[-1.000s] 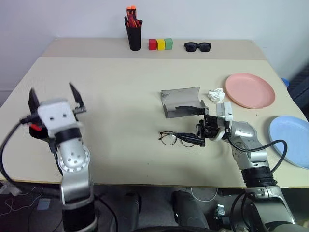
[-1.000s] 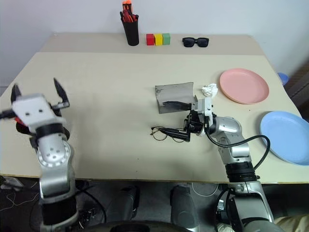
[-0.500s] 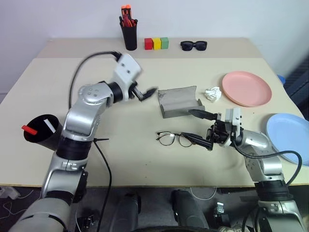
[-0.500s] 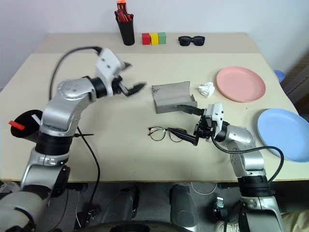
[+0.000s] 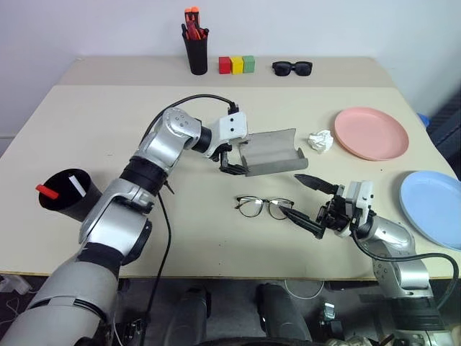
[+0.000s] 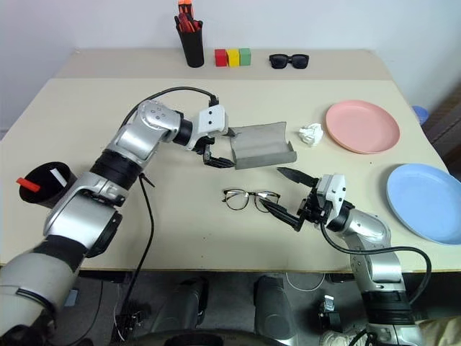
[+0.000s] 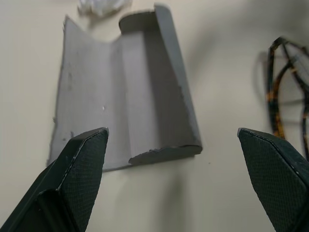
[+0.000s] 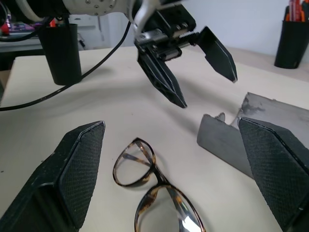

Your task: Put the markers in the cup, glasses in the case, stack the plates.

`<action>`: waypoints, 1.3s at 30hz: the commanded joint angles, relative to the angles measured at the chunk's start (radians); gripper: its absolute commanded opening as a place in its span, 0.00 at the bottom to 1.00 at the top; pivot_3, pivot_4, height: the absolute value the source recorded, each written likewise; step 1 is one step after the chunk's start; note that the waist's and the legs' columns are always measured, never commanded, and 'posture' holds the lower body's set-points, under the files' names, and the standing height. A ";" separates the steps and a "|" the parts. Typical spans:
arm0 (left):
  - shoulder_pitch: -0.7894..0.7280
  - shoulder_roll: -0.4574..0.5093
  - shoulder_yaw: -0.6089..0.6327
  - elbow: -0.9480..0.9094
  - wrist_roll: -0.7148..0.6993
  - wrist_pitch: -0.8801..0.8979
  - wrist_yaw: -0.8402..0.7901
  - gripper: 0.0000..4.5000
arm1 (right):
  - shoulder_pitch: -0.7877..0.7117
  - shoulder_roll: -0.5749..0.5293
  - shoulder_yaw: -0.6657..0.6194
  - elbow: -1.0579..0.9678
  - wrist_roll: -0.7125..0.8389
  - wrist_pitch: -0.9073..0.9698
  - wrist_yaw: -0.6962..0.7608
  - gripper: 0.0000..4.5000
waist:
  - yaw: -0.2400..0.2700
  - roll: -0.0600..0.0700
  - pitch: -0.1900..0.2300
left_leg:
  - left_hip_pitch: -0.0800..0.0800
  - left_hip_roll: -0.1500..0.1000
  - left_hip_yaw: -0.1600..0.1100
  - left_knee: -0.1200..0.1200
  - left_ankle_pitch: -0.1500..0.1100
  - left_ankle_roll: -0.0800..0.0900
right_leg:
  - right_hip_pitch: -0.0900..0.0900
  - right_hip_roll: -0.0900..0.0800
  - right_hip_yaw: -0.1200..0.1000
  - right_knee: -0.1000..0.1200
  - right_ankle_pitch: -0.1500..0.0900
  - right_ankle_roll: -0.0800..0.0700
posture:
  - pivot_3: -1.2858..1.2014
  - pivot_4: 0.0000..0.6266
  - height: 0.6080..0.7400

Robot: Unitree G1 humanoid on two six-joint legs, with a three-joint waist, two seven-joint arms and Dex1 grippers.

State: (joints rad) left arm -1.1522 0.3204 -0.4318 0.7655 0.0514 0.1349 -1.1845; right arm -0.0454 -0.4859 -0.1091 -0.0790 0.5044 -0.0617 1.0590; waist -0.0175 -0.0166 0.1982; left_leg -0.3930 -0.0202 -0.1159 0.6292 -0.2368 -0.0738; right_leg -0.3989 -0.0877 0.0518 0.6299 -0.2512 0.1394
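Both markers (image 5: 54, 189) already stand in the cup (image 5: 63, 195) at my left table edge. The glasses (image 5: 263, 207) lie on the table, apart from the case (image 5: 268, 151), which lies open. My left gripper (image 5: 232, 164) hangs wide and empty at the case's end; my right gripper (image 5: 305, 204), spread and empty, sits just beside the glasses. The pink plate (image 5: 372, 134) and blue plate (image 5: 433, 209) remain unstacked
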 commanded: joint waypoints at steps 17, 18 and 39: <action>-0.101 -0.168 0.003 0.255 0.122 -0.073 -0.004 0.23 | 0.057 -0.010 -0.034 -0.056 0.007 -0.055 -0.035 1.00 | -0.002 -0.001 0.000 | 0.000 0.000 0.000 0.000 0.000 0.000 | 0.000 0.000 0.000 0.000 0.000 0.000 | 0.52 0.24 1.00; -0.096 -0.168 0.004 0.250 0.120 -0.069 -0.012 0.23 | 0.054 -0.010 -0.034 -0.052 0.006 -0.055 -0.034 1.00 | -0.002 -0.001 0.000 | 0.000 0.000 0.000 0.000 0.000 0.000 | 0.000 0.000 0.000 0.000 0.000 0.000 | 0.52 0.24 1.00; -0.066 -0.173 0.020 0.193 0.116 0.012 -0.012 0.02 | 0.035 -0.015 -0.022 -0.108 -0.003 -0.003 -0.079 1.00 | -0.002 -0.001 0.000 | 0.000 0.000 0.000 0.000 0.000 0.000 | 0.000 0.000 0.000 0.001 0.000 0.000 | 0.52 0.24 1.00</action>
State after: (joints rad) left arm -1.2186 0.1351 -0.4357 1.0061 0.1679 0.1376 -1.1940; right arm -0.0100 -0.4915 -0.1237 -0.1438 0.4950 -0.0648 0.9858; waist -0.0192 -0.0171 0.1986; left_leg -0.3931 -0.0203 -0.1159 0.6293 -0.2371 -0.0734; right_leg -0.3992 -0.0877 0.0519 0.6305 -0.2514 0.1398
